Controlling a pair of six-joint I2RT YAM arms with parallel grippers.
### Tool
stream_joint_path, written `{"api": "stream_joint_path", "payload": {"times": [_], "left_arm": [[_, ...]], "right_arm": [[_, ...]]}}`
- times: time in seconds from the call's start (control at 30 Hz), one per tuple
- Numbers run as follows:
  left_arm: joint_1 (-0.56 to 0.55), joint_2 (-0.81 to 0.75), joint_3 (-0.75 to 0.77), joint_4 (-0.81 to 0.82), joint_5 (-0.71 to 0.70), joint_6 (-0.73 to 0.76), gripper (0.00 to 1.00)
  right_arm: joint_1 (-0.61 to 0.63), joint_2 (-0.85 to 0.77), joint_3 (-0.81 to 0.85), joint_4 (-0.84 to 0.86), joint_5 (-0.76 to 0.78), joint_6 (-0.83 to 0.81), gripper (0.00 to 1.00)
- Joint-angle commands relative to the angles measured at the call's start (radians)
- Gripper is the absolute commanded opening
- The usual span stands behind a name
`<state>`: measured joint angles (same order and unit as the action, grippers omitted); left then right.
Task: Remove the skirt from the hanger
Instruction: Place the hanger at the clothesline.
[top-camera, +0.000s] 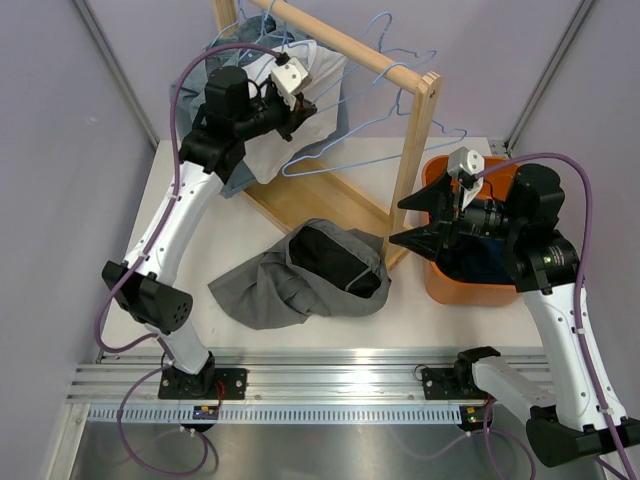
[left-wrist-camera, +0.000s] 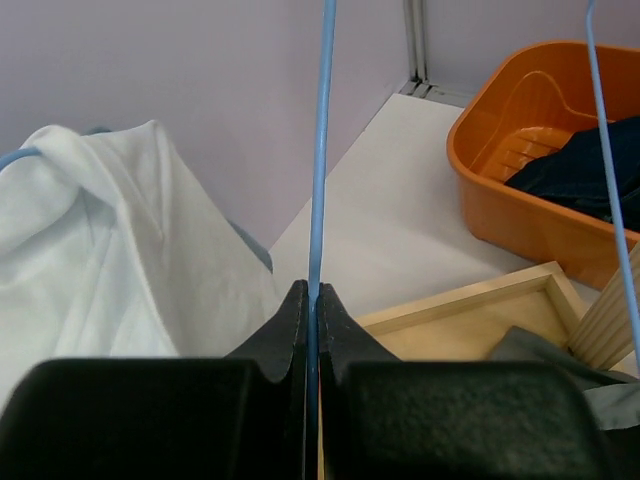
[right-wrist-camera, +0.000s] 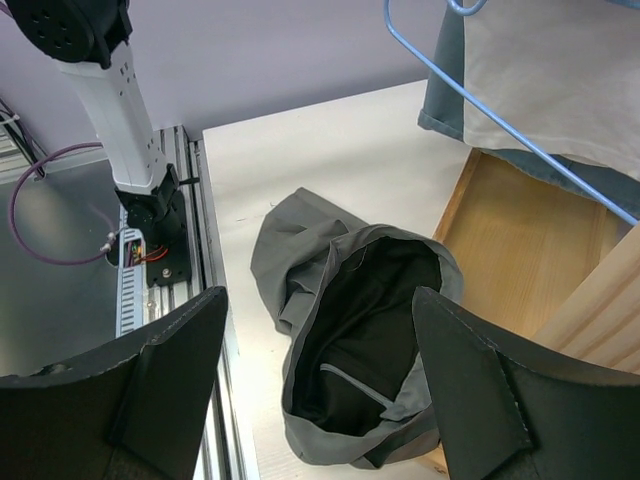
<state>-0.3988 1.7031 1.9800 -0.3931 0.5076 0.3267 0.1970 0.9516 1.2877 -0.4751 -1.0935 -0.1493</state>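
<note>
Nearest to the top camera are the two arms. The left end effector (top-camera: 302, 112) reaches to the wooden rack (top-camera: 330, 40) at 11 o'clock, and the right end effector (top-camera: 412, 220) hangs over the orange tub (top-camera: 440, 285) at 3 o'clock, its fingers spread wide and holding nothing. The grey skirt (top-camera: 300, 275) lies crumpled on the desk (top-camera: 420, 320) near the centre, just in front of the rack base and, I judge, already off any hanger. Its long axis runs from 8 o'clock to 3 o'clock. The hem end points to 8 o'clock, and the open waist with black lining points to 3 o'clock.

In the left wrist view the left end effector (left-wrist-camera: 312, 310) fills the bottom edge. It is fully closed and pinches the thin blue wire of a hanger (left-wrist-camera: 320, 150), which rises straight to 12 o'clock. A white garment (left-wrist-camera: 100, 250) hangs at 9 o'clock.

In the right wrist view the wide-open right end effector (right-wrist-camera: 320, 380) frames the skirt (right-wrist-camera: 350, 330) below it. The waist opening faces up to the camera.

The cloth looks soft, light and limp, so I expect it to sag and fold when lifted, and it is not fragile. The lining may be a little slippery. The waistband rim looks the thickest part, so it is probably the best place to take hold.
</note>
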Motion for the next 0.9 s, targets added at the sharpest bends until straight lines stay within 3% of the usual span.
{"api": "stream_joint_path", "payload": {"times": [0.0, 0.33, 0.77, 0.87], "left_arm": [[-0.011, -0.003, 0.049, 0.106, 0.042, -0.061, 0.0], [-0.006, -0.169, -0.177, 0.217, 0.039, -0.098, 0.0], [0.009, -0.318, -0.411, 0.243, 0.02, -0.107, 0.0], [0.011, -0.326, -0.434, 0.244, 0.017, -0.117, 0.05]], "right_arm": [[-0.008, -0.024, -0.004, 0.017, -0.019, 0.002, 0.82], [-0.013, -0.03, -0.021, 0.004, -0.013, -0.029, 0.82], [-0.014, -0.011, -0.008, -0.057, 0.003, -0.094, 0.83], [-0.013, -0.011, -0.004, -0.088, 0.009, -0.13, 0.83]]}}
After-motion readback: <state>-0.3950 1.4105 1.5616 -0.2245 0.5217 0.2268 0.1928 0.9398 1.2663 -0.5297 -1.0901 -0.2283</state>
